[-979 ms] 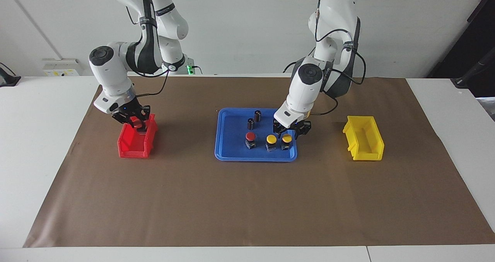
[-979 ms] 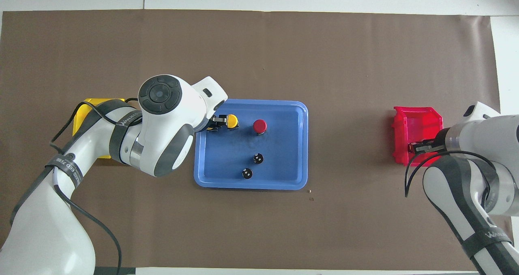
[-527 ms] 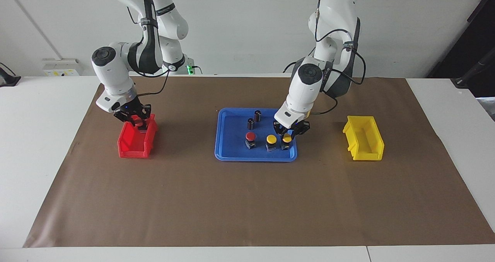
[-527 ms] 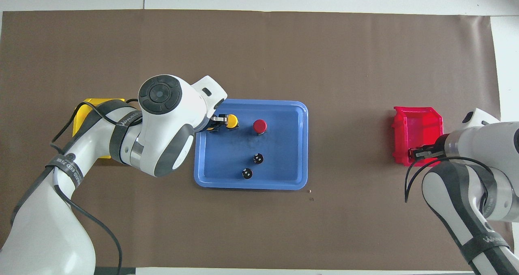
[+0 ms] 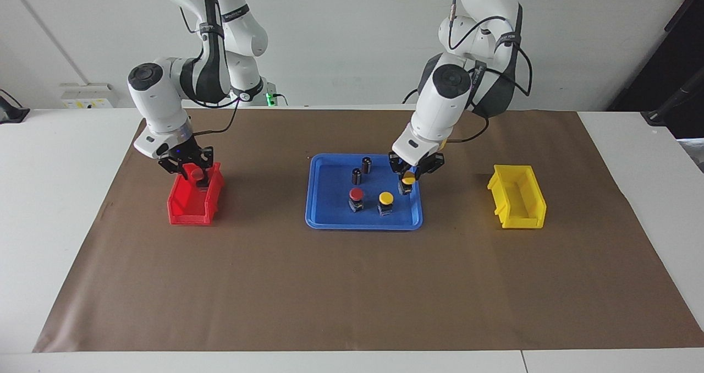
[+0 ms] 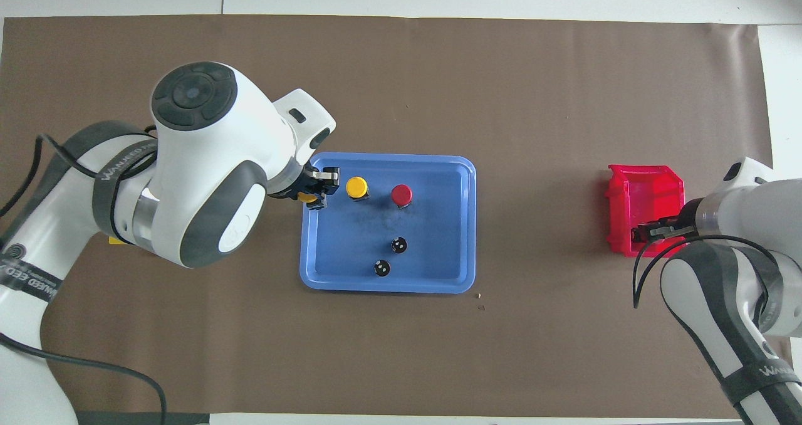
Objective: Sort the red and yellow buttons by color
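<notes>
My left gripper is shut on a yellow button and holds it above the blue tray, at the tray's end toward the left arm; in the overhead view the gripper mostly hides that button. One yellow button and one red button stand side by side on the tray. My right gripper is opening to let go of a red button over the red bin, at the bin's end nearer the robots.
Two dark capless cylinders stand on the tray, nearer the robots than the buttons. A yellow bin sits toward the left arm's end of the table. A brown mat covers the table.
My left gripper came down around the yellow button at the tray's edge, shut on it and lifted it off the tray. My right gripper began to open over the red bin, letting go of the red button.
</notes>
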`<state>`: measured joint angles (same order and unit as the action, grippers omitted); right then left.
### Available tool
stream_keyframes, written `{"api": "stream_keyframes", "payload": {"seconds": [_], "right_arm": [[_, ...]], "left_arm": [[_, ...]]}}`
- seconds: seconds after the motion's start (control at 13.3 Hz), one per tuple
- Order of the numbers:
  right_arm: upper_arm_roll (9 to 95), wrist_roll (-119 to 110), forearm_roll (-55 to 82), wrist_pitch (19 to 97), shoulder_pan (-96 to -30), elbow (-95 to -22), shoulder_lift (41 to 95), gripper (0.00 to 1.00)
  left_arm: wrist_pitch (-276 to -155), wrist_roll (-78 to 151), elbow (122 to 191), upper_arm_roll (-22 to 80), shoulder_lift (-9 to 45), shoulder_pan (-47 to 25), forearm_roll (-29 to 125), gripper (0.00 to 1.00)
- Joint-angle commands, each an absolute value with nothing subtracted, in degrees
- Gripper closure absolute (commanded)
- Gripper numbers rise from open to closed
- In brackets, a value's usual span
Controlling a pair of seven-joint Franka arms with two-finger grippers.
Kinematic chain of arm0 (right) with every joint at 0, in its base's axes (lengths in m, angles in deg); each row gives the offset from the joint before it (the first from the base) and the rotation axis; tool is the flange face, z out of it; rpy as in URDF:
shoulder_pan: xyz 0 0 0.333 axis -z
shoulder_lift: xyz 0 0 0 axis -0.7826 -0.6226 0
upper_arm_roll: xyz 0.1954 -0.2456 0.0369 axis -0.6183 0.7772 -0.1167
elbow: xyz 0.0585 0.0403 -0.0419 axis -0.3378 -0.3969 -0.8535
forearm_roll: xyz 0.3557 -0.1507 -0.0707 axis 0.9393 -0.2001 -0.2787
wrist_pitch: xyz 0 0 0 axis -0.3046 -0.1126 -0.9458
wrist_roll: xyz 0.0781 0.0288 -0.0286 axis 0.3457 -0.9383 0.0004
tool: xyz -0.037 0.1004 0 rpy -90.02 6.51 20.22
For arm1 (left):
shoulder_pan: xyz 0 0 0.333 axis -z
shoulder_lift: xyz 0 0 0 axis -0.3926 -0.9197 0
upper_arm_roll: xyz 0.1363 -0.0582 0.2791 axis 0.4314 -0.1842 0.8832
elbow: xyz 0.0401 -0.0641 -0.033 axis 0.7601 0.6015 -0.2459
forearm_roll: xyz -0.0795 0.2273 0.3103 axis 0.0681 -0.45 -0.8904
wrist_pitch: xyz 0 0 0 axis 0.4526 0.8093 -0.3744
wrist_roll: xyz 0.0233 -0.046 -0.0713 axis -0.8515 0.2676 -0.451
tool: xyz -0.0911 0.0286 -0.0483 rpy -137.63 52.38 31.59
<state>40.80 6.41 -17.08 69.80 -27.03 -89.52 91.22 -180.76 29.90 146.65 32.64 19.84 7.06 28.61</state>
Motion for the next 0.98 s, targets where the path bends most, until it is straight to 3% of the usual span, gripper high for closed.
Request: {"api": "stream_keyframes", "payload": {"seconds": [0.0, 0.3, 0.53, 0.68, 0.9], "right_arm": [[39.9, 2.4, -15.6, 60.1, -30.0, -78.7, 88.8, 0.29], [39.9, -22.0, -15.9, 56.6, -45.0, -64.4, 81.4, 0.1], [39.9, -43.2, -20.8, 56.1, -57.8, -48.7, 68.0, 0.1], [39.9, -53.4, -25.9, 54.9, -65.4, -39.6, 59.6, 0.1], [39.9, -59.7, -28.7, 57.6, -70.0, -38.7, 56.1, 0.1]], "left_arm": [[-175.9, 39.8, 146.9, 33.5, 22.3, -1.5, 28.5, 0.99], [-178.0, 51.4, 149.6, 33.5, 23.8, -13.5, 26.0, 0.99], [-178.4, 57.5, 150.4, 33.5, 23.9, -18.5, 25.4, 0.99], [-186.7, 57.7, 157.3, 33.5, 26.4, -19.0, 22.7, 0.99], [-193.3, 59.5, 164.6, 33.5, 28.4, -21.1, 22.7, 0.99]]}}
